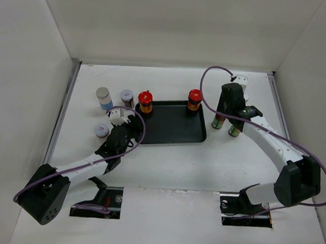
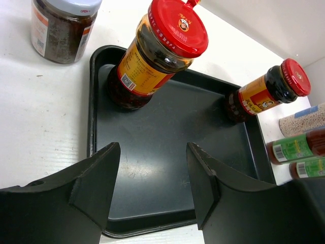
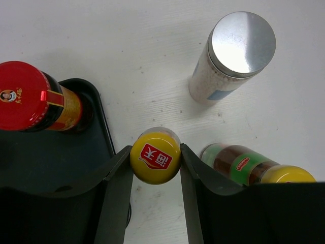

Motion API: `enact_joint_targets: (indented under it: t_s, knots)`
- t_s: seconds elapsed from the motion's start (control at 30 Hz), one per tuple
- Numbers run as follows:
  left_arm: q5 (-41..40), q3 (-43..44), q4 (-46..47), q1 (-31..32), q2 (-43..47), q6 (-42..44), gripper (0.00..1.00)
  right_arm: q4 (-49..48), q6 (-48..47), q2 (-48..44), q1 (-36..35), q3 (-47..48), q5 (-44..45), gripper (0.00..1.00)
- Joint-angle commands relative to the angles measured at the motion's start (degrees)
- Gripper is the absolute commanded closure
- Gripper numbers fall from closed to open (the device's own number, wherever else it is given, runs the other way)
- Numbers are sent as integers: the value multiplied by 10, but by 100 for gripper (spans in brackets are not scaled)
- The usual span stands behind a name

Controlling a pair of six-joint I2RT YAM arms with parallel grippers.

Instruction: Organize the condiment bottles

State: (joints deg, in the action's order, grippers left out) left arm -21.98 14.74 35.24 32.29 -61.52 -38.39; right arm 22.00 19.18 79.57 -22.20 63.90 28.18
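Top external view has the white table (image 1: 165, 172) carrying a black rectangular tray (image 1: 176, 136) near its middle, with the left arm (image 1: 82, 168) reaching to the tray's left edge and the right arm (image 1: 267, 140) bent round to the tray's right side. Two dark jars stand upright inside the tray at its far corners, well apart: the left red-capped jar (image 1: 146, 102) and the right red-capped jar (image 1: 194, 100). The left gripper (image 2: 152, 148) hangs with its fingers spread wide and nothing between them; in the left wrist view it looks over the near part of the tray, and the left red-capped jar stands ahead of it, untouched. Off the tray on the left stand a white cylinder (image 1: 103, 98), a dark grey-lidded jar (image 1: 126, 97) just beside the tray's far corner, and a second grey-lidded jar (image 1: 101, 130) near the left gripper. The right gripper (image 3: 156, 151) is over the table just right of the tray; in the right wrist view its two fingers press against either side of the yellow cap of a green bottle (image 3: 152, 158), which stands upright between them. The second green bottle (image 3: 238, 165) stands just beside it, outside one finger, and a silver-lidded white cylinder (image 3: 233, 56) stands farther on, apart from both
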Motion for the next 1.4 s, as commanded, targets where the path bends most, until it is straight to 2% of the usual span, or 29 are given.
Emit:
enact_joint_targets:
  t_s: [0.0,0.1,0.27,0.5,0.77,0.97,1.37]
  knots:
    - [4,5,33,1,1,-6,47,-49,-14,-33,-3,6,42,70]
    - [4,5,34,3,-1,-5,47,-46,-22,-60,-23,10,59,74]
    - [4,4,34,3,1,-5,47,-34,-29,-93,-46,17,61,75]
    - [2,5,34,4,-1,-6,47,-3,-34,-101,-115,58,65,76]
    - [1,0,34,0,13,-6,47,-35,-38,-14,-206,141,40,76]
    - [0,-2,34,0,16,-6,47,-113,-57,65,-216,189,-8,76]
    - [-6,-2,39,5,13,-8,47,-151,-69,236,-217,332,-55,77]
